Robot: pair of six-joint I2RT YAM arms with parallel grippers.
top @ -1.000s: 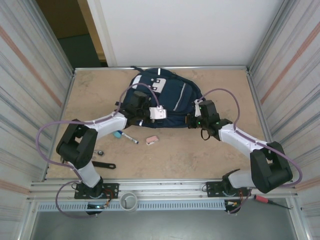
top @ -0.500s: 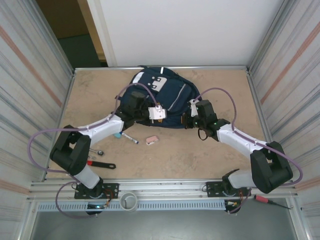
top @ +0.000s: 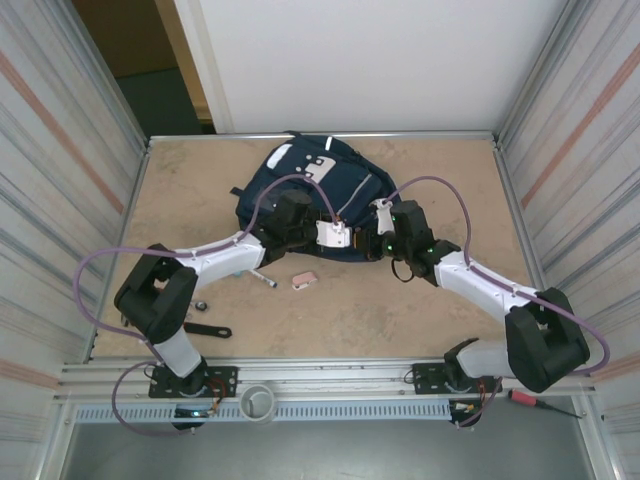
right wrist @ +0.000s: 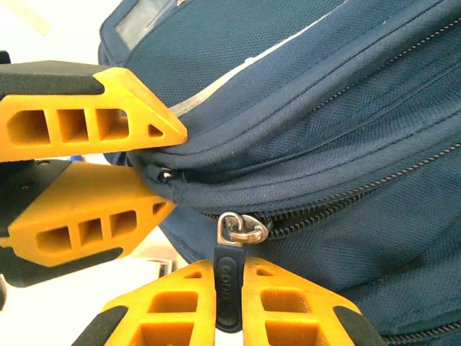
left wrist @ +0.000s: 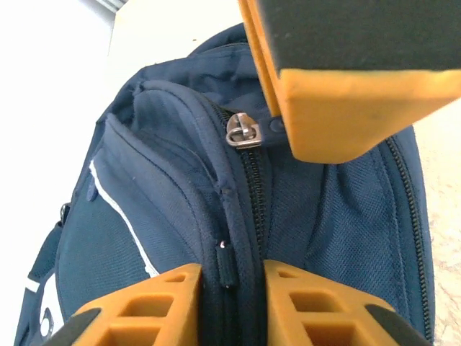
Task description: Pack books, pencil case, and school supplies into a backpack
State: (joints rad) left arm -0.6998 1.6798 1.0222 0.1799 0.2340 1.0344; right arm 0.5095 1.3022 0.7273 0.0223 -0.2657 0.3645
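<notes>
Backpack (top: 318,188) sits at the far middle of the counter (top: 430,300). The left end effector (left wrist: 229,277) pinches its zip seam (left wrist: 241,209), and the right end effector (right wrist: 229,277) pinches the zip pull (right wrist: 230,256). Best play: left anchors the fabric taut, right draws straight along that seam.

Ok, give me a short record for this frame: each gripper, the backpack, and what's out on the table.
left gripper: shut on a backpack fold beside the zip
right gripper: shut on the zip pull
zip: partly open beside the pull
on table: marker, pink item, black tool
books: none seen
</notes>
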